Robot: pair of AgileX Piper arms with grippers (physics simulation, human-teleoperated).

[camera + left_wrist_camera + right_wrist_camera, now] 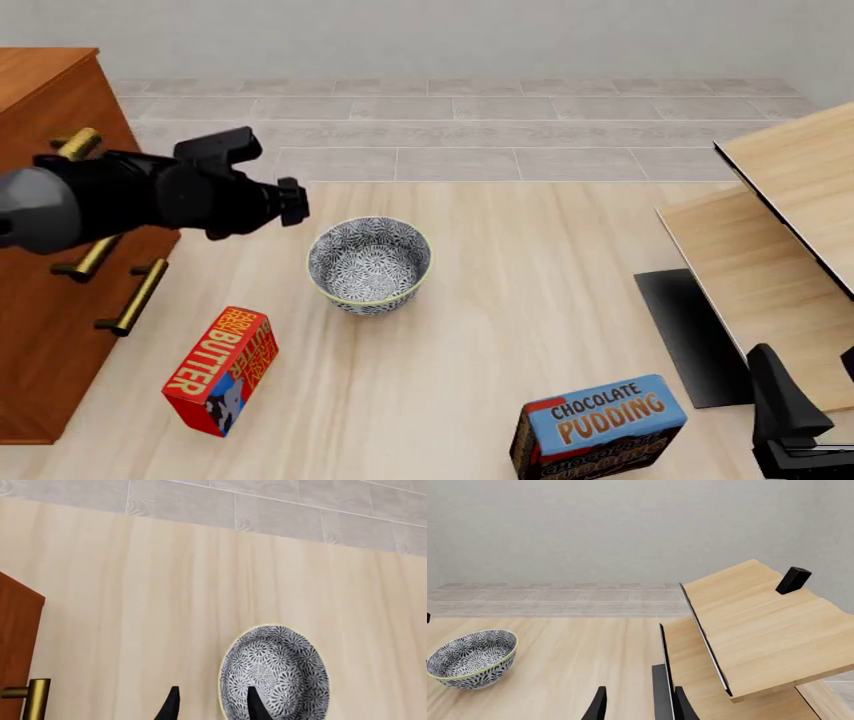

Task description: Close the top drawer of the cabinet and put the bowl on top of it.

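The bowl (370, 262), blue-and-white patterned with a pale yellow rim, stands upright on the light wood table (534, 300). The reddish-brown cabinet (54, 90) fills the left edge. My left arm crosses its front and hides most of the top drawer; one end of its brass handle (76, 143) shows. Whether that drawer sits flush I cannot tell. My left gripper (294, 200) hangs open above and left of the bowl (275, 672), nothing between its fingers (172, 705). My right gripper (787, 410) is open low at the right, far from the bowl (472, 657).
A red butter box (220, 370) lies in front of the cabinet. Near the front edge stands a blue chocolate pudding box (598, 425). Pale light-wood furniture (787, 200) with a dark base occupies the right side, close beside my right gripper (639, 705). Two lower brass handles (134, 295) stick out.
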